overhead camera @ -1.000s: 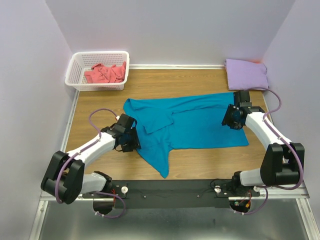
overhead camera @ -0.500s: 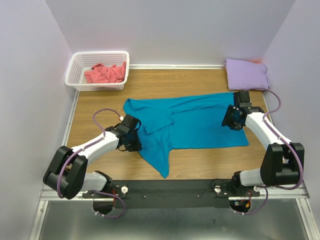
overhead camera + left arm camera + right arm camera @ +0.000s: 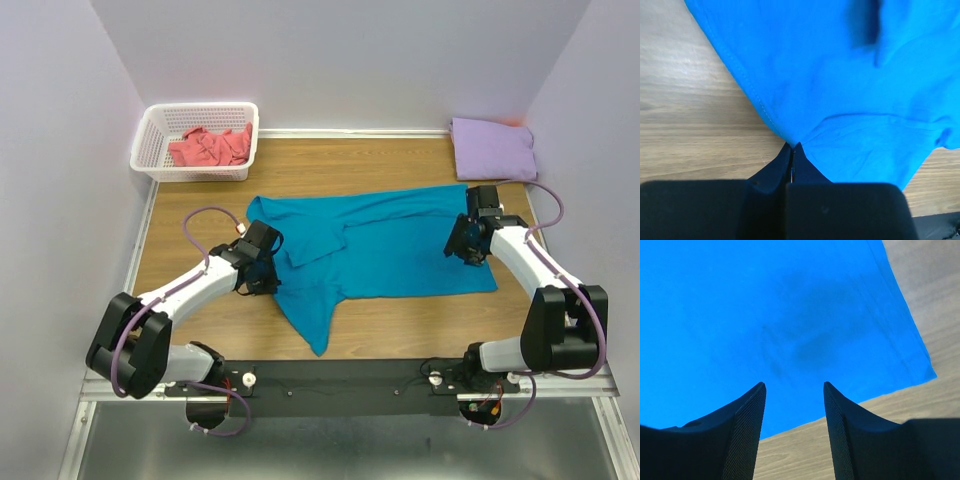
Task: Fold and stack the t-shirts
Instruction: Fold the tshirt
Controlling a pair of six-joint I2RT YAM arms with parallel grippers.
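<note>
High rear camera over the table (image 3: 400, 170); wrist cameras close above teal-blue t-shirt (image 3: 400, 250).

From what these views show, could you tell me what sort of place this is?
Likely a robot test cell: plain walls enclose a wooden table holding a teal t-shirt and white basket.

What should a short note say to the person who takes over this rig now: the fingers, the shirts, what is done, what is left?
Left fingers: shut on the teal t-shirt's near left edge.
Right fingers: open above its right end, holding nothing.
Teal t-shirt lies spread on the table; lavender t-shirt folded in the far right corner; coral-pink t-shirt crumpled in the white basket.
Done: lavender folded. Left: fold teal and coral-pink, stack all.
</note>
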